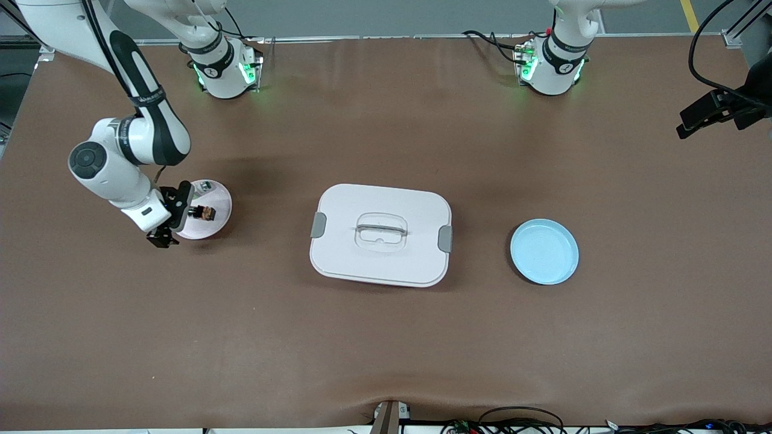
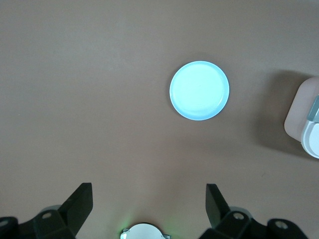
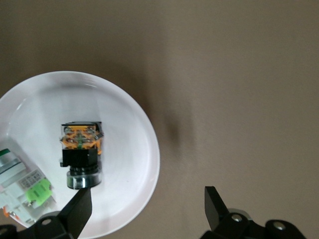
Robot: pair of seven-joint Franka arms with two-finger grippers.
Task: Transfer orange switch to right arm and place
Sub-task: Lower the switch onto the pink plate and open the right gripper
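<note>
Right hand [image 1: 164, 232]: mine, low at the rim of the white plate, toward the right arm's end of the table. Fingers [image 3: 75, 214] spread apart, nothing between them.

Orange switch [image 1: 205, 212]: lies on its side on the white plate, free of my fingers. In the right wrist view it shows as a black block with orange trim and a round silver end [image 3: 82, 153].

White plate [image 1: 222, 205]: small and round, on the table toward the right arm's end. It carries the orange switch and the green-and-white part.

Green-and-white part [image 3: 22, 186]: on the same plate, beside the switch, not touching it as far as I can see.

Left hand [image 2: 149, 206]: up in the air over bare table, fingers [image 2: 79, 201] spread wide, empty. That arm waits near its base.

Blue plate [image 1: 544, 251]: round, on the table toward the left arm's end, nothing on it.

White box [image 1: 381, 235]: rectangular with a lid, grey clips at both short ends and a clear handle on top. It sits mid-table, between the white plate and the blue plate, well apart from both.

Table [image 1: 386, 349]: brown surface.
</note>
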